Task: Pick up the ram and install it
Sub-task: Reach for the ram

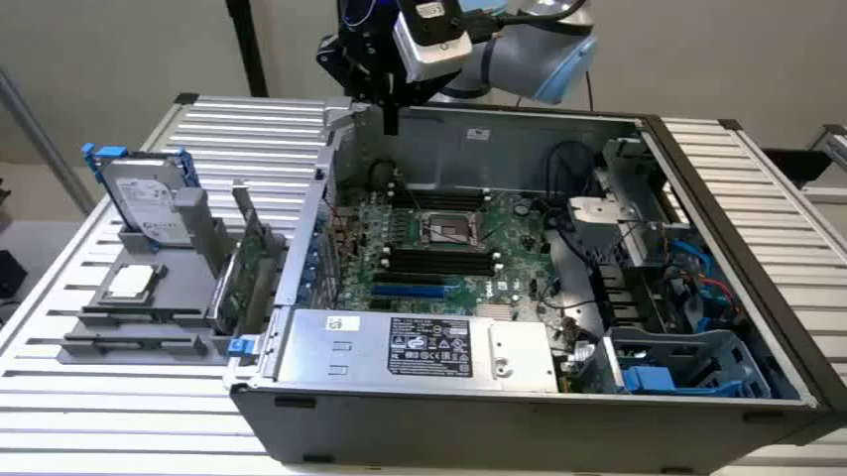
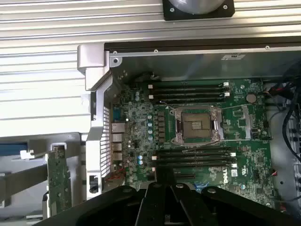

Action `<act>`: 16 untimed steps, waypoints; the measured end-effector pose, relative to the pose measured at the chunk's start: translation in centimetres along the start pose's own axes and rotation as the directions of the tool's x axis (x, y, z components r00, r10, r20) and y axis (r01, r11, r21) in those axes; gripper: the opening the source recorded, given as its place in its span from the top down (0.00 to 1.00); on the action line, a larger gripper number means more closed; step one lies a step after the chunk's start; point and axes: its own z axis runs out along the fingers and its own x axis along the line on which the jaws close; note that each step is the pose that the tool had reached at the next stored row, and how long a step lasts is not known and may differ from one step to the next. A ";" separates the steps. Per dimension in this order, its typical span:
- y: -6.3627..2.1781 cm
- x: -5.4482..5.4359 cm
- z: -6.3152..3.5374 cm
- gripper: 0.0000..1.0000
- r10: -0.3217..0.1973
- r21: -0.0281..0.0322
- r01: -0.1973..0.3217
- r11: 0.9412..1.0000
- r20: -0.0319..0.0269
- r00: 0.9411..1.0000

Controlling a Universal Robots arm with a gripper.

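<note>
My gripper (image 1: 388, 124) hangs above the back corner of the open computer case (image 1: 437, 412), on the exterior view's left. Its black fingers are shut and point down with nothing between them. In the wrist view the gripper (image 2: 165, 174) sits over the green motherboard (image 2: 141, 136), at the end of the long black memory slots (image 2: 195, 157) beside the processor socket (image 2: 196, 125). More black slots (image 2: 188, 92) lie beyond the socket. Green boards (image 1: 258, 273) stand on edge in a grey holder (image 1: 133, 337) outside the case; I cannot tell which of them is the ram.
A hard drive in a blue carrier (image 1: 143, 198) stands in the holder, with a processor (image 1: 130, 283) lying in front of it. The power supply (image 1: 423, 347), cables (image 1: 569, 169) and a drive cage (image 1: 675, 362) crowd the case. The slatted table (image 1: 781, 188) spreads around it.
</note>
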 end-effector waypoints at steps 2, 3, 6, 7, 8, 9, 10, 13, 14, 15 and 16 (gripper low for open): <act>0.00 0.0 0.00 1.00 0.000 -0.003 0.000 1.000 0.000 1.000; 0.00 0.0 0.00 1.00 0.000 -0.005 0.000 1.000 0.000 1.000; 0.00 0.0 0.00 1.00 0.000 -0.010 0.000 1.000 -0.001 1.000; 0.00 0.0 0.00 1.00 0.000 -0.012 0.000 1.000 -0.001 1.000; 0.00 0.0 0.00 1.00 0.000 -0.013 0.000 1.000 -0.001 1.000; 0.00 0.0 0.00 1.00 0.000 -0.015 0.000 1.000 -0.001 1.000; 0.00 0.0 0.00 1.00 0.000 -0.016 0.000 1.000 -0.001 1.000; -0.01 0.0 0.00 1.00 0.000 -0.020 0.000 1.000 -0.001 1.000; -0.04 0.0 -0.01 1.00 0.000 -0.020 0.000 1.000 -0.001 1.000; -0.09 0.0 -0.01 1.00 0.000 -0.020 0.000 1.000 -0.001 1.000; -0.14 0.0 -0.02 1.00 0.000 -0.019 0.000 1.000 -0.002 1.000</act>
